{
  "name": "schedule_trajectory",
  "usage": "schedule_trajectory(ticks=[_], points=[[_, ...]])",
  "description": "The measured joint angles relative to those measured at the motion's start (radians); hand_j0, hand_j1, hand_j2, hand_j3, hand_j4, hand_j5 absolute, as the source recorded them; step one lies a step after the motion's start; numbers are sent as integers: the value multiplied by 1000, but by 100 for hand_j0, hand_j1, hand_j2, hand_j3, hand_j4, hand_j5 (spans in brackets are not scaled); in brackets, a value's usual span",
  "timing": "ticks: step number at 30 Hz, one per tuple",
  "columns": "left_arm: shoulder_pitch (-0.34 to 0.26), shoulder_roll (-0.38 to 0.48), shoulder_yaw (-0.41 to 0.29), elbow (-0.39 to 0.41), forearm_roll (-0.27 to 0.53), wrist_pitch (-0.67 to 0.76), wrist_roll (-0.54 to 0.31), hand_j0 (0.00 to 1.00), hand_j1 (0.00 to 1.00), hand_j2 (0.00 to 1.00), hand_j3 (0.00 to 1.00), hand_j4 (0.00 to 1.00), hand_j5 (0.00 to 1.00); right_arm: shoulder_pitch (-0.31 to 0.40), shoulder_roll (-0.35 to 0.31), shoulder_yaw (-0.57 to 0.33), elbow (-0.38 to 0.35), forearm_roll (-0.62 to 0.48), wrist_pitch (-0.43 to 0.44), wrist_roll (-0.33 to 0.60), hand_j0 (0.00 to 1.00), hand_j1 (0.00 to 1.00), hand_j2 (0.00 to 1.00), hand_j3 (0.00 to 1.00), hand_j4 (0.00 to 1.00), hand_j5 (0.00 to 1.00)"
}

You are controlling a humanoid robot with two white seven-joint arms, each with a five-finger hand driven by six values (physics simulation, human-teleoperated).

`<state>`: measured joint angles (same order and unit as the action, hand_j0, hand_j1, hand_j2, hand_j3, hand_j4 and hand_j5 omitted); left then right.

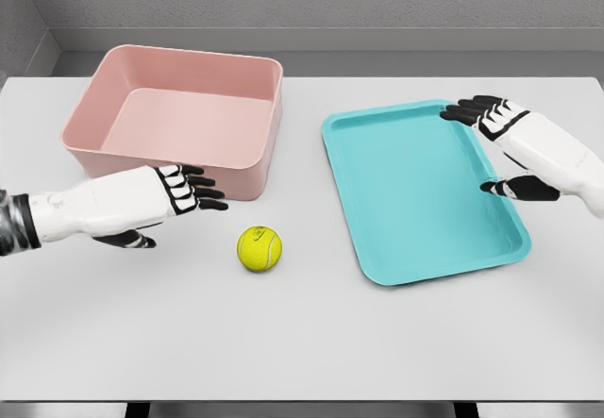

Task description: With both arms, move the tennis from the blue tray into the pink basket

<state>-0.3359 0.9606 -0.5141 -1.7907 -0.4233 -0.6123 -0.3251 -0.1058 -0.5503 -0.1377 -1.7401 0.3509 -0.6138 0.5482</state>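
Observation:
A yellow-green tennis ball (259, 248) lies on the white table, between the pink basket (94, 149) and the blue tray (510, 243). The tray holds nothing. My left hand (175, 206) hovers just left of the ball, in front of the basket's near wall, fingers spread and pointing right, apart from the ball. My right hand (495, 144) is over the tray's right rim, fingers spread and holding nothing.
The basket stands at the back left and is empty inside. The tray lies slightly tilted at the right. The white table (302, 342) runs up to a grey wall behind.

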Motion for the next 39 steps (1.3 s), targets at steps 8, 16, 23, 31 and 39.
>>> schedule_trajectory(ticks=[8, 16, 23, 31, 39], points=[[-98, -28, -91, -7, -12, 0, 0, 100, 100, 100, 100, 100, 100, -5, 3, 0, 11, -1, 0, 2, 100, 100, 100, 100, 100, 100], [-204, -91, -210, 18, -26, 0, -6, 100, 100, 100, 100, 100, 100, -3, 4, 1, 11, -1, 0, 0, 100, 100, 100, 100, 100, 100], [-296, -144, -328, 80, -30, 0, -9, 100, 100, 100, 100, 100, 100, -5, 4, 1, 12, -1, 0, 0, 100, 100, 100, 100, 100, 100], [-341, -187, -413, 109, -29, 0, -9, 100, 100, 100, 100, 100, 100, -5, 3, 0, 12, -1, 0, 0, 100, 100, 100, 100, 100, 100], [-342, -192, -431, 126, -23, 0, -8, 100, 100, 100, 100, 100, 100, -5, 3, 0, 12, -1, 0, 0, 100, 100, 100, 100, 100, 100]])
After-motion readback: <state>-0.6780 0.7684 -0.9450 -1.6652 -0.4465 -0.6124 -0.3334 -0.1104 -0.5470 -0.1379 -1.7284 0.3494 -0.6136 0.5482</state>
